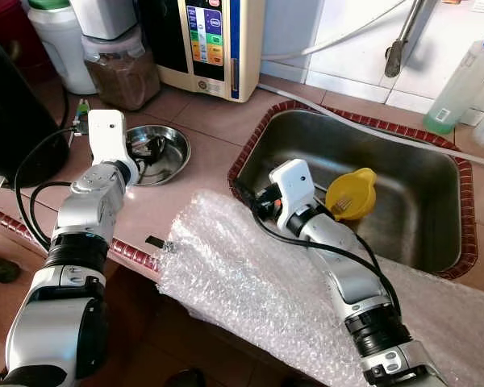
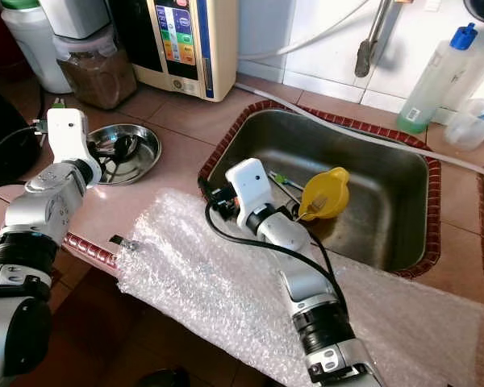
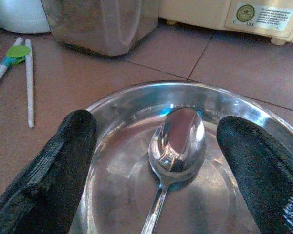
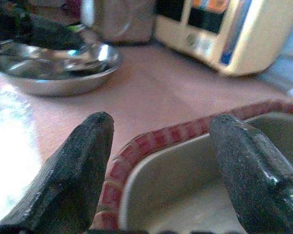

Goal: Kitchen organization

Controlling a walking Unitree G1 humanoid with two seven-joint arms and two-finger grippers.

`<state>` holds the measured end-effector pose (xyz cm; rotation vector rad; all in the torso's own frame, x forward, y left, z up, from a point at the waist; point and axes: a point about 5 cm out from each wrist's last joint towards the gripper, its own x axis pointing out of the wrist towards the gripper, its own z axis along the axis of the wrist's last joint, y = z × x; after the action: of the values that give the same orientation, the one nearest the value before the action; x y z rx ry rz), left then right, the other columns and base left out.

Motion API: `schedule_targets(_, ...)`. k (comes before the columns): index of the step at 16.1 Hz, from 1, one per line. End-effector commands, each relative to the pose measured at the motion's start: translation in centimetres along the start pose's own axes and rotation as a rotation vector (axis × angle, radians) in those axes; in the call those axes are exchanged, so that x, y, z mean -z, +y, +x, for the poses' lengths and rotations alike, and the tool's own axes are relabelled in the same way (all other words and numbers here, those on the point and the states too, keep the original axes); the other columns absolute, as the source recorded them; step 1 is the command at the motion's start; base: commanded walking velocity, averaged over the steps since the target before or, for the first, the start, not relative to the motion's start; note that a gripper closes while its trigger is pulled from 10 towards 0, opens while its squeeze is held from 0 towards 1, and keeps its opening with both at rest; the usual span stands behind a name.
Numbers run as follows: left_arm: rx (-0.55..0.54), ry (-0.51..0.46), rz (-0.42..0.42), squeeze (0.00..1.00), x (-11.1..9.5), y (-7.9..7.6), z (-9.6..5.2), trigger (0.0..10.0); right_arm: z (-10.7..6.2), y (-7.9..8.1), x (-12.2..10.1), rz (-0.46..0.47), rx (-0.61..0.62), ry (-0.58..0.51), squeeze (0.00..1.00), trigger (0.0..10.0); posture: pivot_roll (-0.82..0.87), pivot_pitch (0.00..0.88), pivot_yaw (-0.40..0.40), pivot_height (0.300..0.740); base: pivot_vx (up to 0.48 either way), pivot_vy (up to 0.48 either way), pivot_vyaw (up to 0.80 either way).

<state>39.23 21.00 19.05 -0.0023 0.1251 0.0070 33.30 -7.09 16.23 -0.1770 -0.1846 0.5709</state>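
A shallow steel bowl (image 1: 169, 153) stands on the tiled counter left of the sink, and a metal spoon (image 3: 178, 141) lies in it. My left gripper (image 3: 158, 124) hovers open just over the bowl (image 3: 136, 97), its fingers either side of the spoon's head without touching it. My right gripper (image 1: 256, 201) is open at the left rim of the steel sink (image 1: 250, 153), with its fingers (image 4: 83, 161) straddling the red-edged rim (image 4: 136, 151). A yellow lid (image 1: 351, 193) lies in the sink.
Bubble wrap (image 1: 242, 282) covers the counter's front edge under my right arm. At the back stand a cream water machine (image 1: 214, 44), a jar of brown contents (image 1: 121, 68), a white jug (image 1: 60, 44) and a blue-capped bottle (image 1: 464, 81). White sticks (image 3: 27, 73) lie beside the bowl.
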Motion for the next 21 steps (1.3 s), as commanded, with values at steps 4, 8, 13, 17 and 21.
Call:
schedule_targets(4, -0.009, 0.103, 0.013, 0.0, 1.6, 0.4, 0.0, 10.0, -0.1, -3.2, -0.8, 0.09, 0.172, -0.057, 0.0, 10.0, 0.03, 0.147, 0.042, 0.74, 0.0, 0.0, 0.0)
schedule_targets(8, 0.068, 0.178, 0.006, 0.0, 2.8, -0.7, 0.0, 10.0, 0.2, -1.8, -0.7, 0.204, 0.111, -0.08, 0.0, 10.0, 0.03, 0.149, 0.037, 0.74, 0.0, 0.0, 0.0)
schedule_targets(13, 0.104, 0.237, 0.002, 0.0, 3.7, -1.0, -0.3, 0.1, 0.2, -2.1, -1.0, 0.209, 0.113, -0.094, 0.0, 10.0, 0.03, 0.151, 0.035, 0.74, 0.0, 0.0, 0.0)
schedule_targets(17, 0.091, 0.263, -0.039, 0.0, 3.8, -0.8, -0.3, 0.0, 0.4, -2.1, -1.5, 0.227, 0.074, -0.104, 0.0, 10.0, 0.03, 0.149, 0.031, 0.74, 0.0, 0.0, 0.0)
schedule_targets(21, 0.104, 0.276, -0.126, 0.0, 3.6, -1.2, -0.3, 0.0, 0.5, -1.4, -2.2, 0.214, -0.083, -0.07, 0.0, 10.0, 0.03, 0.148, 0.032, 0.74, 0.0, 0.0, 0.0)
